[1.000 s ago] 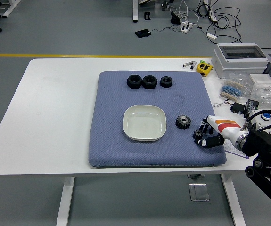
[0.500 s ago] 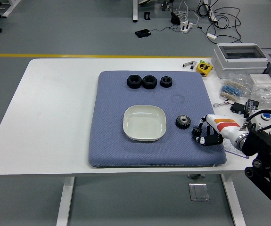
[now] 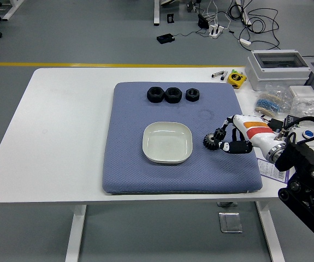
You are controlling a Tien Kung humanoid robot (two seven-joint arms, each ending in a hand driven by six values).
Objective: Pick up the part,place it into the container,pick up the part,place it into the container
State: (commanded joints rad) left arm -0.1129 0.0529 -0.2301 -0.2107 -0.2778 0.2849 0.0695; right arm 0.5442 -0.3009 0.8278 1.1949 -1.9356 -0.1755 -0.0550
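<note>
Readable text: you'll find none anywhere at this size.
Paper sheet (image 3: 270, 170) by the mat's right edge: print too small for you to read.

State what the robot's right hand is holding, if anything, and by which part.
The right hand has its fingers closed around the small black gear, held above the mat.
</note>
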